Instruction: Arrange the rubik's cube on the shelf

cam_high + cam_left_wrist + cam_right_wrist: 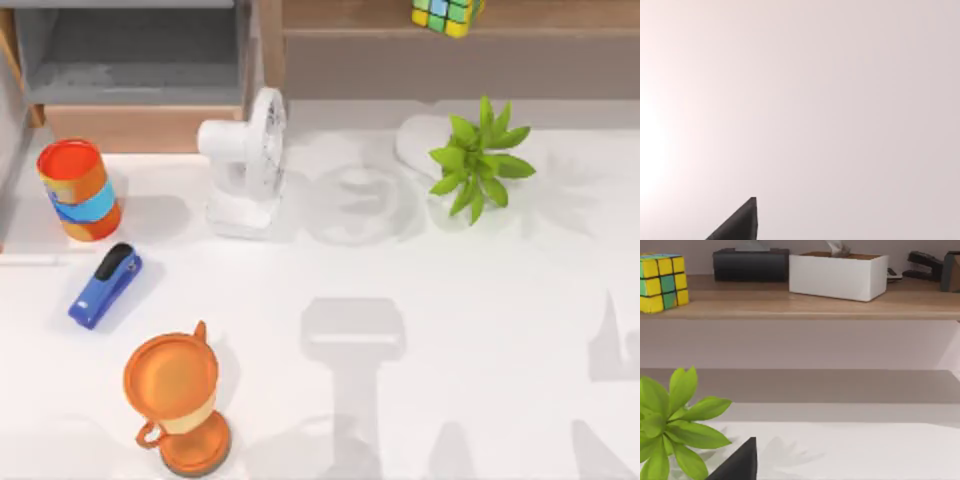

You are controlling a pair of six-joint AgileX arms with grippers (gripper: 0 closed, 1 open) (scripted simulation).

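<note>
The cube [446,14] already sits on the shelf [350,15] at one o'clock; nothing seems left. Either tool's opening I cannot tell.

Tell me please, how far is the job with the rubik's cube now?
It looks essentially done. The rubik's cube already sits on the shelf, left of a black box and a white tissue box in the right wrist view. Nothing touches or grips the cube. What may remain is only parking the arms. The potted plant stands on the table below the shelf.
</note>
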